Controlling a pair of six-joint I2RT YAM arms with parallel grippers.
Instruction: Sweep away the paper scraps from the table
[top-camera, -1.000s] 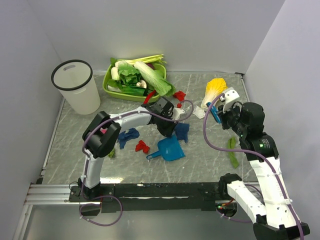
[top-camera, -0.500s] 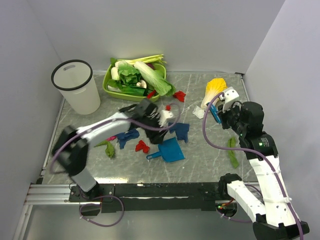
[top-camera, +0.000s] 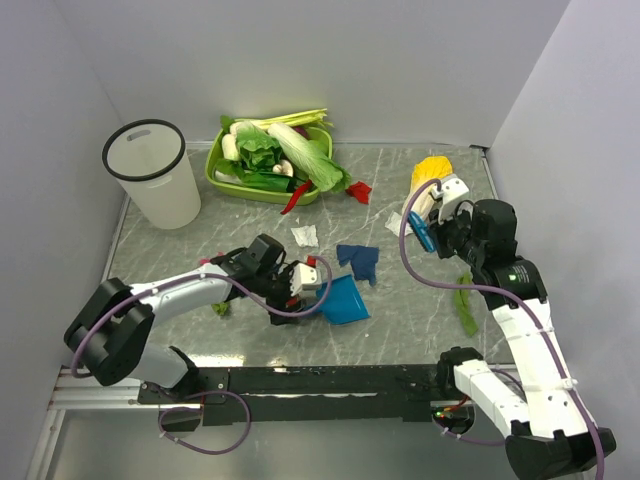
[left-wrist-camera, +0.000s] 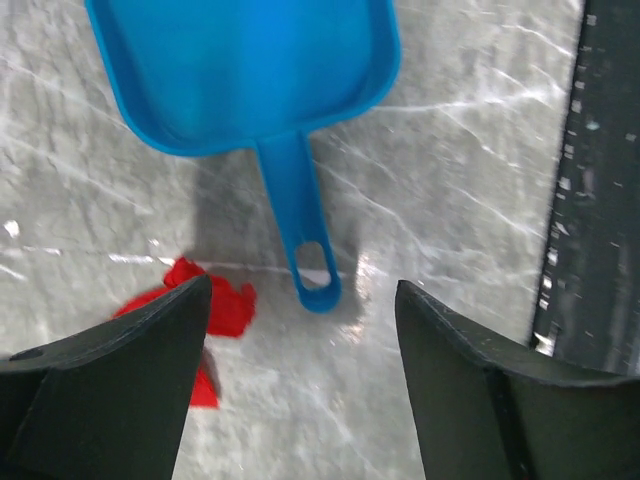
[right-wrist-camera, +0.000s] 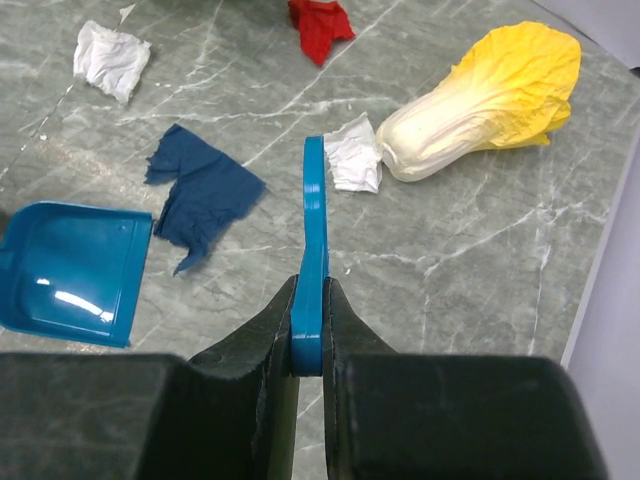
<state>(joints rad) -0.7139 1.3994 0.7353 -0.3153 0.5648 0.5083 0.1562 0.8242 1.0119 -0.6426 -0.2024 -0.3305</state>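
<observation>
Scraps (top-camera: 304, 236) lie scattered on the counter (top-camera: 400, 325): a red one (left-wrist-camera: 215, 310) just beside the dustpan (left-wrist-camera: 250, 70) handle below my spread left jaws, a dark blue one (right-wrist-camera: 205, 195) and white bits (right-wrist-camera: 110, 58) farther off, one against a yellow cabbage (right-wrist-camera: 490, 95). My right jaws pinch a flat blue tool (right-wrist-camera: 315, 220).

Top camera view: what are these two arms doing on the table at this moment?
The left gripper is open over the handle of the light-blue plastic dustpan, not yet gripping it. The right gripper is shut on a thin blue plastic tool, held above the grey marble table. Crumpled paper scraps in red, white and dark blue lie unswept.
</observation>
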